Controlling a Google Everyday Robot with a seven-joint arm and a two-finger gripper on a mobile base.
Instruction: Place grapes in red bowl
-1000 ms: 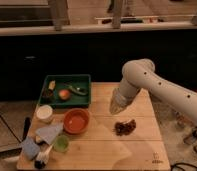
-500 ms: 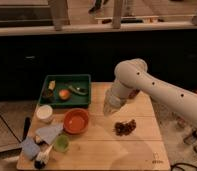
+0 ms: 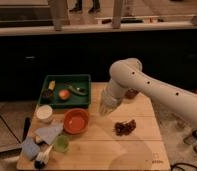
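The grapes (image 3: 125,127) are a small dark purple-brown cluster lying on the wooden table (image 3: 117,150), right of centre. The red bowl (image 3: 76,120) sits on the table to their left, apparently with nothing in it. My white arm reaches in from the right, and the gripper (image 3: 105,108) hangs at its end between the bowl and the grapes, above the table, a little up and left of the grapes. It holds nothing that I can see.
A green tray (image 3: 83,80) at the back left holds an orange-red round fruit (image 3: 64,94) and other items. A white cup (image 3: 44,113), a small green cup (image 3: 61,143), a blue cloth (image 3: 30,148) and a brush stand at the table's left front.
The arm has swung left, carrying the gripper from above the grapes toward the red bowl. The grapes stay in place on the table.
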